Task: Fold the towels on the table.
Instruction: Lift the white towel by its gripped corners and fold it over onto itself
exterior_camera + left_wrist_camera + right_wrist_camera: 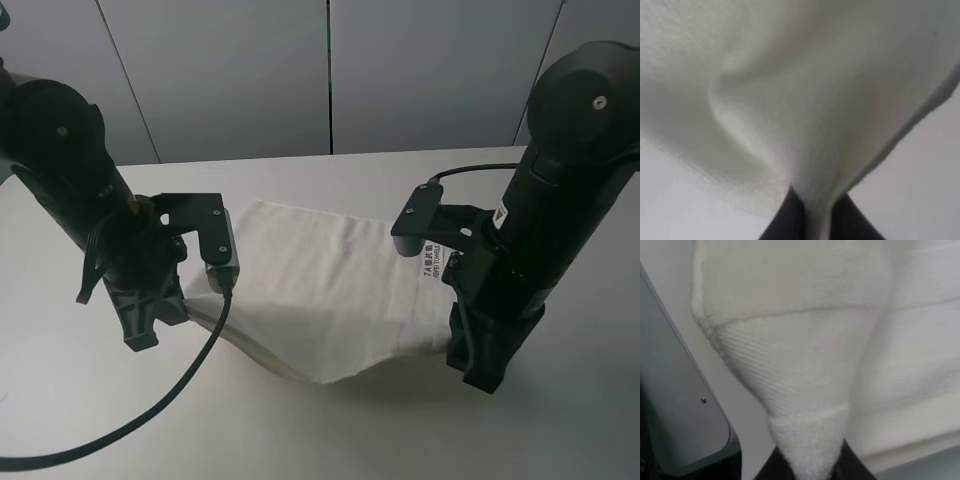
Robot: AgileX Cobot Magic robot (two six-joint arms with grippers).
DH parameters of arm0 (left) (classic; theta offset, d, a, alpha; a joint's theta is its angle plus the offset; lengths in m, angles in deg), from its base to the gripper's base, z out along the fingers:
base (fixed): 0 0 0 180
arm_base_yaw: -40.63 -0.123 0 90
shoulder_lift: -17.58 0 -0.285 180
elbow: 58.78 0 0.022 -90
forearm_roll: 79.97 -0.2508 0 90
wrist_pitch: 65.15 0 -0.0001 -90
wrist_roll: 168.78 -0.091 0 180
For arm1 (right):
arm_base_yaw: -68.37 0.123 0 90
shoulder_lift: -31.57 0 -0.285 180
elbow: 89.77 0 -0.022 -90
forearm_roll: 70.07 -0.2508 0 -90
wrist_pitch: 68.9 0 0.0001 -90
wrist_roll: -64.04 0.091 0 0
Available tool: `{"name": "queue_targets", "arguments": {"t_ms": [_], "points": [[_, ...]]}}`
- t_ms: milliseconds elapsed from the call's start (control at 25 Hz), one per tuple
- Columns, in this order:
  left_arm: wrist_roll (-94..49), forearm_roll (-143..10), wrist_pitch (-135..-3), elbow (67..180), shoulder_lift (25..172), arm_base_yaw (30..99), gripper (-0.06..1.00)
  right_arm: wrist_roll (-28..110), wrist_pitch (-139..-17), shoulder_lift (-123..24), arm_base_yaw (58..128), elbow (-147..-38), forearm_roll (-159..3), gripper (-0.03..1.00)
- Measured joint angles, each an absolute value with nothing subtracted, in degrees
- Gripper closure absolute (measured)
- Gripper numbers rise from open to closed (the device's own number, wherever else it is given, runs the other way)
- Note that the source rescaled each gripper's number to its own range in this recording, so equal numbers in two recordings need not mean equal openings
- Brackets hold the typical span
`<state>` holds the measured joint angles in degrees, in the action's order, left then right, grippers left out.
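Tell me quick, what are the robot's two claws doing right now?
Left gripper: shut, pinching the white towel.
Right gripper: shut, pinching a bordered corner of the same towel.

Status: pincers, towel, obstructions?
Left pincer shut on towel corner. Right pincer shut on other near corner. Far part lies on table. Cable trails beside left corner.
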<state>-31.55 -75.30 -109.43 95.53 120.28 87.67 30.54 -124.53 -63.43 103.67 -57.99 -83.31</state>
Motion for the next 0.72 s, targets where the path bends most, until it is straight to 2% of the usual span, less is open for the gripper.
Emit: {"name": "queue_targets", "arguments": {"t_ms": [520,720], "points": [[-2.58,-75.69,-100.44,95.53,113.97,87.67,0.94,56.85,-121.14,-59.71,103.67,-57.99,-72.18,0.97],[10.33,-82.73,-98.37,95.53,113.19,87.67,0.94,69.3,-118.68,-59.46,103.67,-57.99,-67.14,0.97]]}}
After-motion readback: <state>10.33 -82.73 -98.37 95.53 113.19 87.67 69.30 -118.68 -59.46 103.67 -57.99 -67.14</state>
